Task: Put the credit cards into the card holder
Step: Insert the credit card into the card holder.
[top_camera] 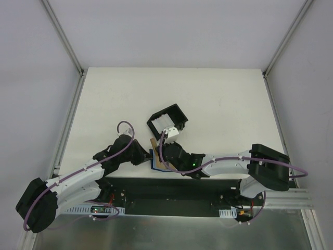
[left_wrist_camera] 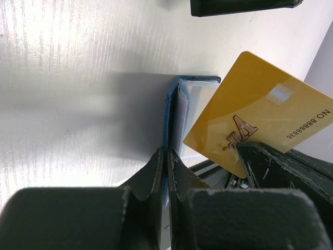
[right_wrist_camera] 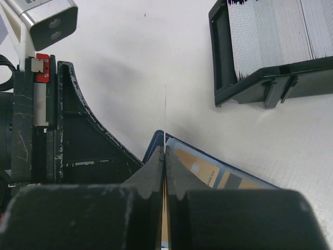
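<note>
Right gripper [right_wrist_camera: 165,156] pinched tight on gold credit card [left_wrist_camera: 260,120], held edge-on just beside card holder [left_wrist_camera: 179,112] on table; card light, stiff, slick: best gripped at short edge. Left gripper [left_wrist_camera: 166,156] clamps holder flap upright. Black card box [right_wrist_camera: 270,47] beyond

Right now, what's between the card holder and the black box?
Nothing: bare table between card holder and black box, shown in the right wrist view.

Robot lab test cell. Plain white desk [top_camera: 218,99] boxed in by blank pale grey wall panels [top_camera: 171,31] on bare aluminium frame posts [top_camera: 62,36]. Left white-and-black robot arm [top_camera: 78,179] and right white-and-black robot arm [top_camera: 229,164] sit on a black base plate [top_camera: 171,192]. Loose purple cable [top_camera: 125,122], exposed green circuit board [top_camera: 101,210].
</note>
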